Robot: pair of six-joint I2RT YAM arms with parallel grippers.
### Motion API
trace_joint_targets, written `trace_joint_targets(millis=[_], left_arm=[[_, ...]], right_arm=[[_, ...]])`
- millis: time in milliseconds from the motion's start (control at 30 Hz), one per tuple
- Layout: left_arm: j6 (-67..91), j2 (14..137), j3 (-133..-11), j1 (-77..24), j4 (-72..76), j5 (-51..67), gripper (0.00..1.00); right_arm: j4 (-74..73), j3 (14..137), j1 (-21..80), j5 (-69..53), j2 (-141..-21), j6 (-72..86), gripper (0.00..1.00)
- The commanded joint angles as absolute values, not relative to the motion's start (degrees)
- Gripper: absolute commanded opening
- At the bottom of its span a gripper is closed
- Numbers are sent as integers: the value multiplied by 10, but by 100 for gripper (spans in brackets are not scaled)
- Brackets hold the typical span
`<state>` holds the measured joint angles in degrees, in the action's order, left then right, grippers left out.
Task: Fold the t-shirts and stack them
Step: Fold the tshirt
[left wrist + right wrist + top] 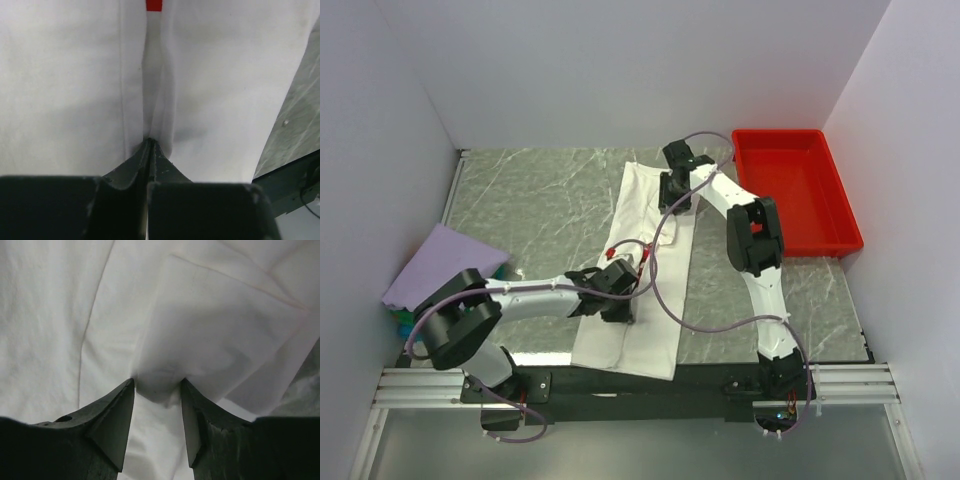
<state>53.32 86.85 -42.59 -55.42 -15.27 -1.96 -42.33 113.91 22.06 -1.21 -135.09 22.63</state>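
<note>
The white t-shirt (638,262) lies as a long narrow strip down the middle of the table. My left gripper (620,292) sits on its near half. In the left wrist view the gripper (151,143) is shut on a pinched ridge of the white cloth (225,75), and a sliver of the red print (154,4) shows at the top. My right gripper (676,196) is at the shirt's far right edge. In the right wrist view it (157,385) is open and pressed on the cloth (210,325), with a bulge of a folded layer between the jaws. A folded lavender shirt (444,264) lies at the left on green and blue cloth (404,322).
The red plastic tray (794,140) stands at the back right beside the right arm. The marbled table top (540,205) shows around the shirt. White walls close in the left, back and right sides. Purple cables loop over the shirt's middle.
</note>
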Motion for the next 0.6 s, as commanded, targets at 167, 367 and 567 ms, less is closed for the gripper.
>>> trace_joint_targets(millis=[167,367,567], left_arm=[[521,972,-518,-531,-99,7,4],[535,1041,-563,-523,-61,52,4],[524,1004,-584,-521,-73,51,8]], right_arm=[[-480,1325,178,-32,-1474,196,50],[-416,1320,151,-79,-1473,209,51],[-404,1347,147,-97,-1445,214,56]])
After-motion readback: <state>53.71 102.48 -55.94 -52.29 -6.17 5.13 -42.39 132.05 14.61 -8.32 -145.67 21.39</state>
